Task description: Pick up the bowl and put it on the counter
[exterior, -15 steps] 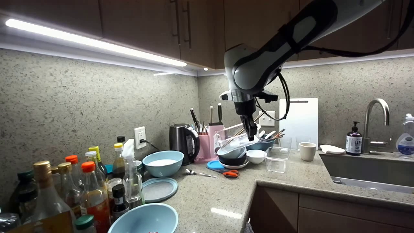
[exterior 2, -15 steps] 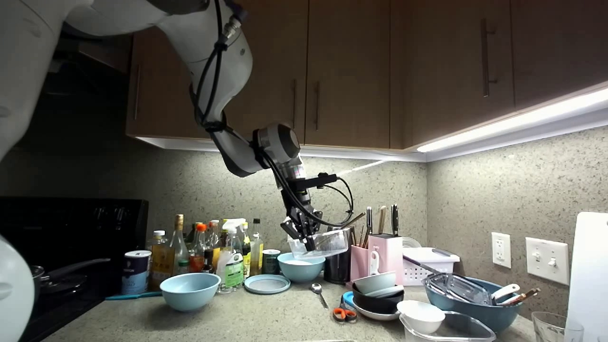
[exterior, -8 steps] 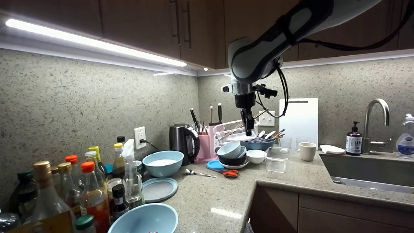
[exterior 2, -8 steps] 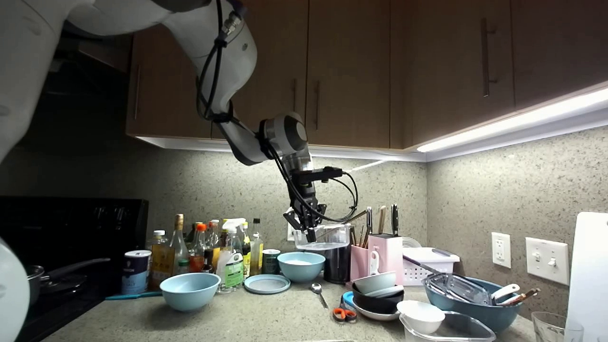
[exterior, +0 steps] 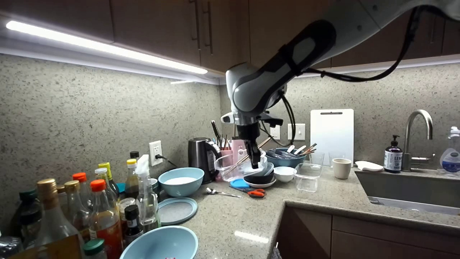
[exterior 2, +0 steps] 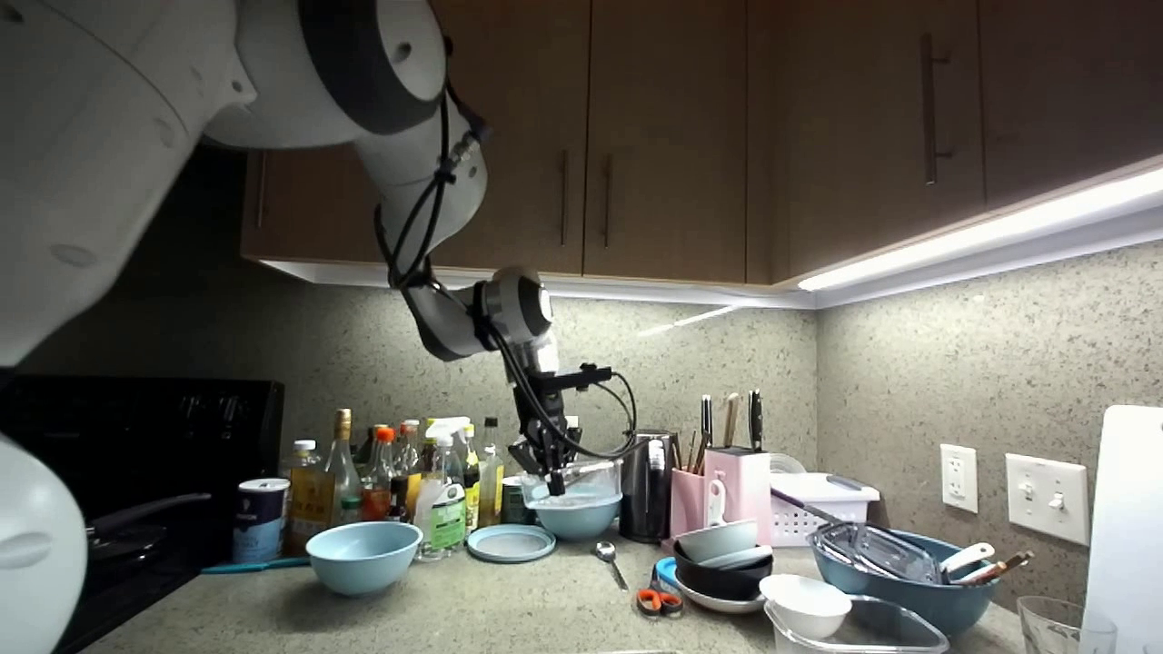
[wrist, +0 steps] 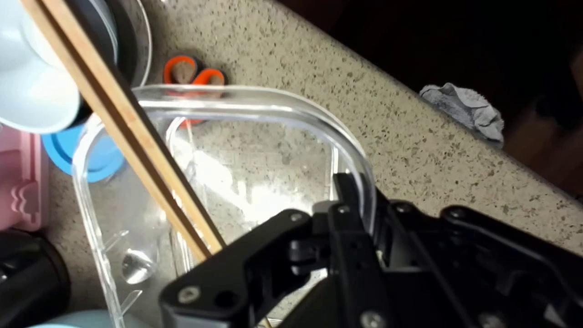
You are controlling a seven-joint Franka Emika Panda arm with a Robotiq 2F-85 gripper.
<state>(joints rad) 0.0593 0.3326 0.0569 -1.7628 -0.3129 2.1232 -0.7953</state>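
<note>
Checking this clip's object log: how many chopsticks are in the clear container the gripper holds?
2, slanting across the clear container in the wrist view: a left chopstick beside a right chopstick. The gripper may hide others.

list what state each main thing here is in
gripper: shut on the held clear container
held clear container: off the counter
chopsticks: in that container, poking past its rim
upper cabinets: shut
strip light: on
faucet: no water showing
black plug: in the outlet
kettle: upright
spray bottle: upright
spoon: lying flat
scissors: lying down, open or shut unclear
</note>
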